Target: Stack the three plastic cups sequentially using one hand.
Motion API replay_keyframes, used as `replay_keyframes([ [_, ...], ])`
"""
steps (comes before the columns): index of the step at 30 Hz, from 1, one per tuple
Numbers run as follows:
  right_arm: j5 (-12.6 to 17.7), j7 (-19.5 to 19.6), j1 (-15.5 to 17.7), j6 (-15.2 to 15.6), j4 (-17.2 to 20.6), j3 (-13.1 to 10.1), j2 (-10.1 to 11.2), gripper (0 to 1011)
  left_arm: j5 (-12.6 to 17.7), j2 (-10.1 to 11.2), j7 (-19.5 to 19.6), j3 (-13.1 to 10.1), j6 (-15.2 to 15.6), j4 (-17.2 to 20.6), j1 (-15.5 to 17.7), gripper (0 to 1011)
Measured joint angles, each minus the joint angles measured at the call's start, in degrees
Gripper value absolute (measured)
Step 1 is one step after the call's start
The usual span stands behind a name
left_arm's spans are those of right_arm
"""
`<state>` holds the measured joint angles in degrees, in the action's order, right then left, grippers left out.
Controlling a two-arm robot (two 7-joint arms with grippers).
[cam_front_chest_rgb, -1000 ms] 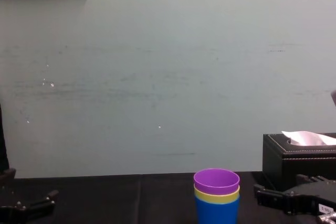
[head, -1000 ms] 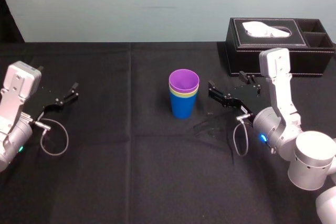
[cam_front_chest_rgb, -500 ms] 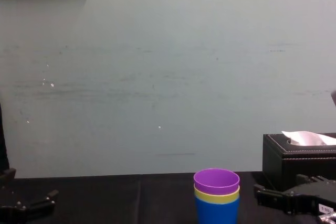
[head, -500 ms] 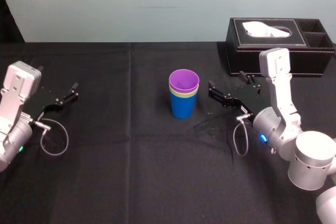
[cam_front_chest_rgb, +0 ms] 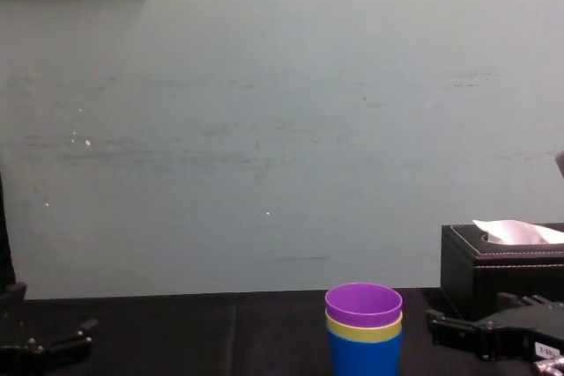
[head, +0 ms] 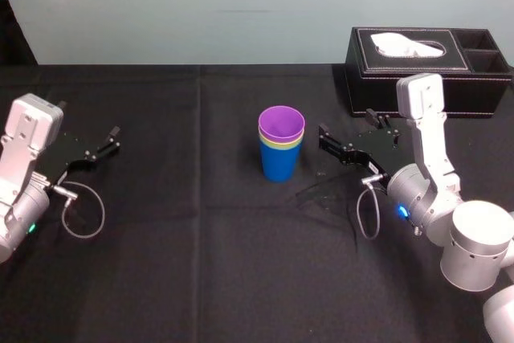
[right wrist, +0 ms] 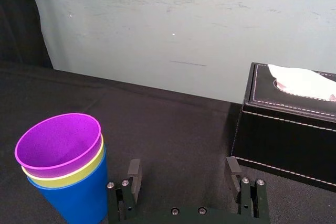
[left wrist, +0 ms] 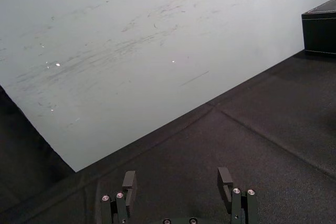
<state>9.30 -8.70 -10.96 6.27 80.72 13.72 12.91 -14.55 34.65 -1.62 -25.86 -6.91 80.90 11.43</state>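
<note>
The three plastic cups stand nested in one upright stack at the middle of the black table. The purple cup sits inside the yellow-green cup, which sits inside the blue cup. The right wrist view shows the same stack: purple cup, yellow-green rim, blue cup. My right gripper is just right of the stack and apart from it. Its jaws are open with nothing between them. My left gripper rests open at the far left of the table.
A black tissue box with white tissue stands at the back right, just behind my right gripper. Black cloth covers the table, and a pale wall runs along its far edge.
</note>
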Motion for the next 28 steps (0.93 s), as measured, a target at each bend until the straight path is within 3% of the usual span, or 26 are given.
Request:
replay_keyframes([
  [28,0.0,0.0,0.0,0.0,0.0,0.0,0.0,1000,0.0,0.0,0.0,0.0,0.0,0.0,0.0,1011],
])
